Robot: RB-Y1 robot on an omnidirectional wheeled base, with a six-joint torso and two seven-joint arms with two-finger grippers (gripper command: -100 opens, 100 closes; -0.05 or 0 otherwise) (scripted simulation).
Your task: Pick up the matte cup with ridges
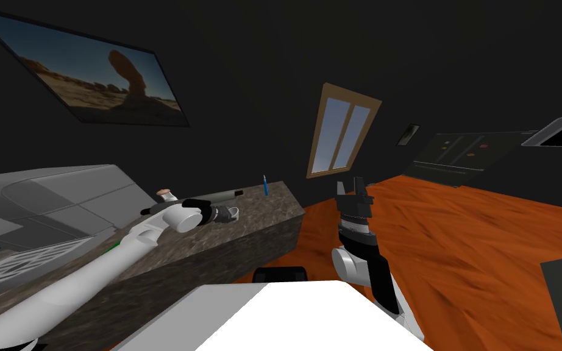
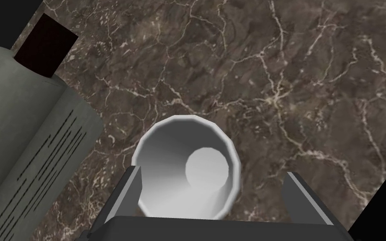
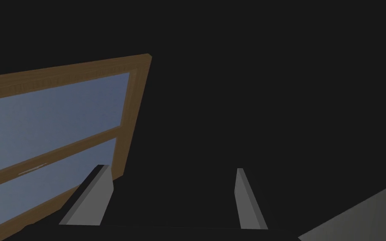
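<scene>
Cup [image 2: 179, 167], white, sits on the brown stone counter [image 2: 292, 83], between the wide-open fingers of the left gripper [image 2: 215, 196]. Right gripper [image 3: 171, 196] hangs beside the counter, wide open too.

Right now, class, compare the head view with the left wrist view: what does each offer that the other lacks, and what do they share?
Head view adds: the window, the wall picture, a blue pen standing on the counter, and the right gripper raised over the orange floor.
Left wrist view adds: the hollow inside of the cup, with the left gripper open, a finger each side.
Both share: the counter, the grey roll, the cup and the left gripper.
</scene>
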